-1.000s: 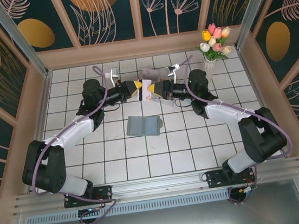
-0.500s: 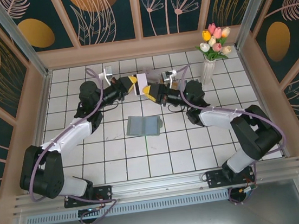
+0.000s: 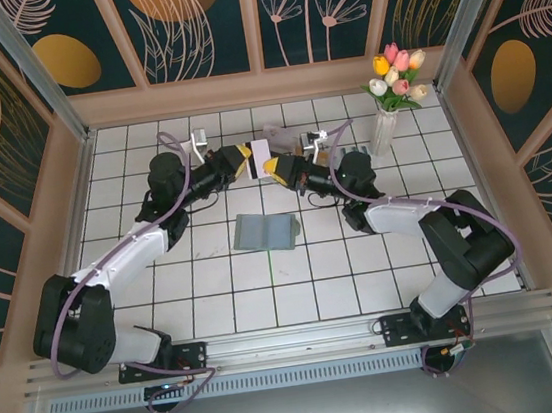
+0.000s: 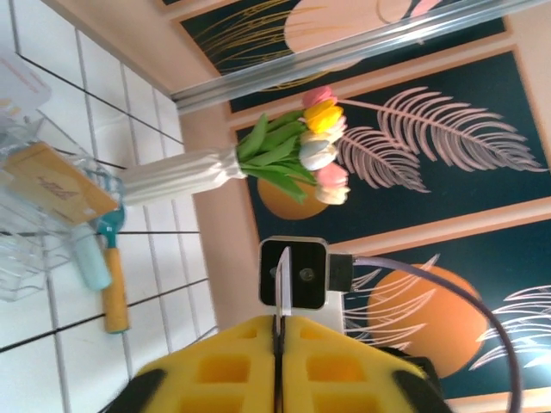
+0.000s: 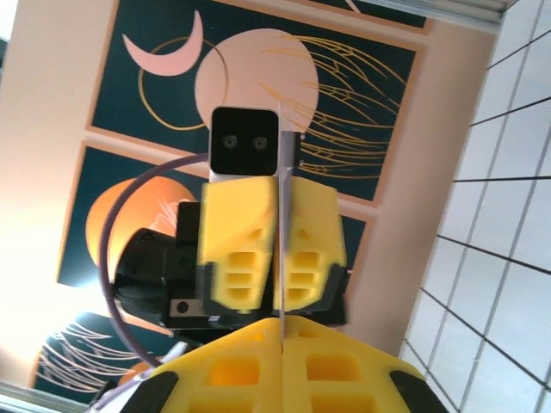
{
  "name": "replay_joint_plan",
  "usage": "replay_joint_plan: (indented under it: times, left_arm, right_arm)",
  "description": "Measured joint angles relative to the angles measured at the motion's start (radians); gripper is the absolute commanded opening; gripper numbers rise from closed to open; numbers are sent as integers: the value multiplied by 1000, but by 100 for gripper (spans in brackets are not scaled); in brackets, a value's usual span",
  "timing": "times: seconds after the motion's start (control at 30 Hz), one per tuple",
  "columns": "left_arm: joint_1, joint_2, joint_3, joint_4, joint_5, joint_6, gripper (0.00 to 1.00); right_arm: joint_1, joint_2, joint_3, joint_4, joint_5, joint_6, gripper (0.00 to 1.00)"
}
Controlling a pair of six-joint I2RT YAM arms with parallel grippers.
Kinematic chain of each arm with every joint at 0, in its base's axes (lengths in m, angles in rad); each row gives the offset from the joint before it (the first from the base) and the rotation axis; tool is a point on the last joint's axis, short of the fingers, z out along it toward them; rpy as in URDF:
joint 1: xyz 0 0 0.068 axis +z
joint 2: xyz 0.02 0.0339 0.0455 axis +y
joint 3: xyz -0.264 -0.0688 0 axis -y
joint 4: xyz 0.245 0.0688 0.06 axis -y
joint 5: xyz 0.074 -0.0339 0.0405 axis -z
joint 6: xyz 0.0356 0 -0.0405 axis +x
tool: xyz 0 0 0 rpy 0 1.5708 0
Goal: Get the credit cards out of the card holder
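Credit card (image 3: 260,152) aloft, tray (image 4: 30,258), tulips (image 3: 396,76) beyond

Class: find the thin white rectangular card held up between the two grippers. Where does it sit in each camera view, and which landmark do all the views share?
Top external: the thin white rectangular card is at upper centre, its face visible.
Left wrist: lower centre, edge-on, a thin vertical line.
Right wrist: centre, edge-on, again a thin vertical line.
Shared landmark: the white tiled table, at the left of the left wrist view and the right of the right wrist view.
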Motion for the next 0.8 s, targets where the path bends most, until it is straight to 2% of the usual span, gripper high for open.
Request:
replay_joint_plan:
  times: [0.03,0.27,0.5,0.67,0.8]
  left_arm:
    - [1,-9,4,-51,-23,22,66]
    - [15,-51,6,-310,-196,177,97]
    - [22,-79,-121,-416,-313,280,99]
    - [22,-79,-167,-468,-339,322,99]
    - [22,-79,-169,-483,-361,346,99]
  right_arm:
    - [-3,-9,0,-32,8,-30,0]
    - [-62,-90,48,-376,37,-340,0]
    - [-118,-47,316,-846,109,-769,0]
    - [-125,55,478,-1050,140,-1072,0]
    - [-130,116,515,-1137,161,-1277,0]
